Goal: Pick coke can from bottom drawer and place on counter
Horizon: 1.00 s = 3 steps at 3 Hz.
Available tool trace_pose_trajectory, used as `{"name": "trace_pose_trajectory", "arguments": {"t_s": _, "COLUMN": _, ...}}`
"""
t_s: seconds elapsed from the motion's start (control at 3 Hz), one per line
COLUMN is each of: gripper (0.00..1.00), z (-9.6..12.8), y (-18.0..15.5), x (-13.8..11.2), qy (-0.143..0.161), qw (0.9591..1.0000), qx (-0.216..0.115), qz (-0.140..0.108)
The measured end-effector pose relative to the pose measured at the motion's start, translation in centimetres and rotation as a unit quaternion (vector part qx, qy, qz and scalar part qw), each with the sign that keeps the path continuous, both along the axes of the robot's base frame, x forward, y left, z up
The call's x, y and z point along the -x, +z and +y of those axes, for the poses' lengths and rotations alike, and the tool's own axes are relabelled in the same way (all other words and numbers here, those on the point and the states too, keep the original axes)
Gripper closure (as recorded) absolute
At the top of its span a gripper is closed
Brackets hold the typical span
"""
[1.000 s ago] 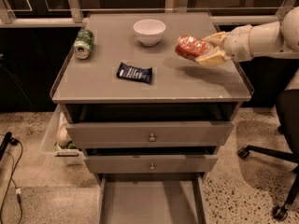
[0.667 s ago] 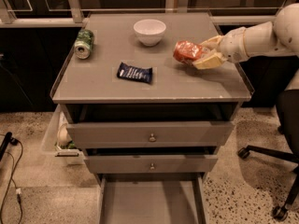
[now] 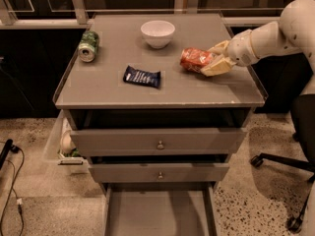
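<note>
The robot's gripper [image 3: 207, 61] reaches in from the right over the counter [image 3: 197, 92]. Its two pale fingers [image 3: 217, 67] clasp the coke can [image 3: 195, 59], which lies on its side, its far end pointing away from the arm. Whether the can touches the surface cannot be told. A white bowl [image 3: 157, 32] stands behind and to the left of the fingers. A dark snack packet [image 3: 141, 76] lies farther left and nearer the front edge, and a green can [image 3: 88, 45] lies on its side well beyond it. Far below the fingers, the bottom drawer [image 3: 157, 215] stands pulled out.
</note>
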State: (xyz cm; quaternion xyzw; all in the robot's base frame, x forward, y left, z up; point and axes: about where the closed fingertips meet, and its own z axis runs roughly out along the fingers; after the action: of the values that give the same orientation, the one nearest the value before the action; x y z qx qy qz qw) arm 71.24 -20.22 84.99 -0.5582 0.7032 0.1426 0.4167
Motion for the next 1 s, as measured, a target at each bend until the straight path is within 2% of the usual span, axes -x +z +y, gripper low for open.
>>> {"name": "trace_pose_trajectory", "arguments": {"t_s": 0.33, "gripper": 0.82, "z": 0.0, "y": 0.33, "x": 0.0, "qy": 0.0, "qw": 1.0, "qx": 0.0, "qz": 0.0}}
{"name": "trace_pose_trajectory", "arguments": {"t_s": 1.0, "gripper": 0.35, "z": 0.01, "y": 0.33, "x": 0.0, "qy": 0.0, "qw": 1.0, "qx": 0.0, "qz": 0.0}}
